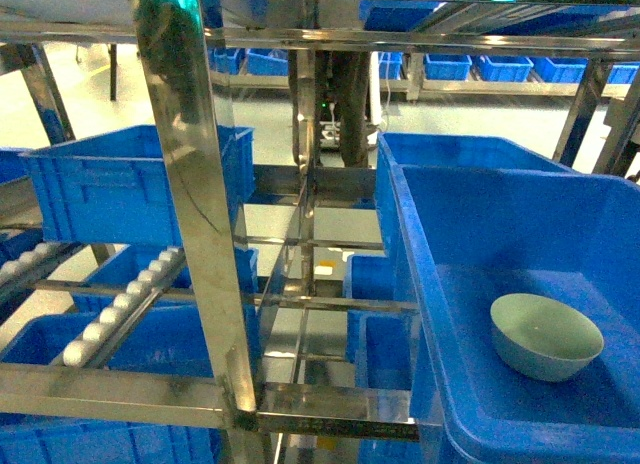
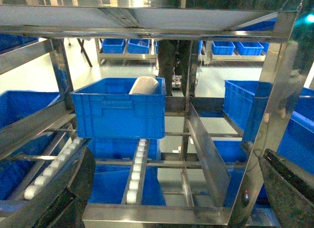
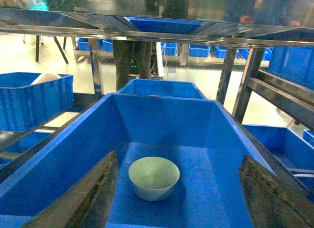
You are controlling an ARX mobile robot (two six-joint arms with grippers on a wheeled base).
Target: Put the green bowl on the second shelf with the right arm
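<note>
Since the green bowl (image 3: 153, 177) sits upright in the blue crate (image 3: 162, 120), your right pincer (image 3: 179, 198) spread wide before it (left pincer (image 2: 176, 188) spread too), watch that glossy rim: it'll likely slip, or clip the crate wall lifting toward the second shelf (image 1: 130, 304).

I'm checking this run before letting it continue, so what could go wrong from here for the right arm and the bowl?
The green bowl lies deep inside a blue crate, so the open right gripper must descend between tall walls and may clip them. The bowl looks glossy and round, so the fingers could slip on its rim. Lifting out, steel bars close overhead might catch the arm.
</note>
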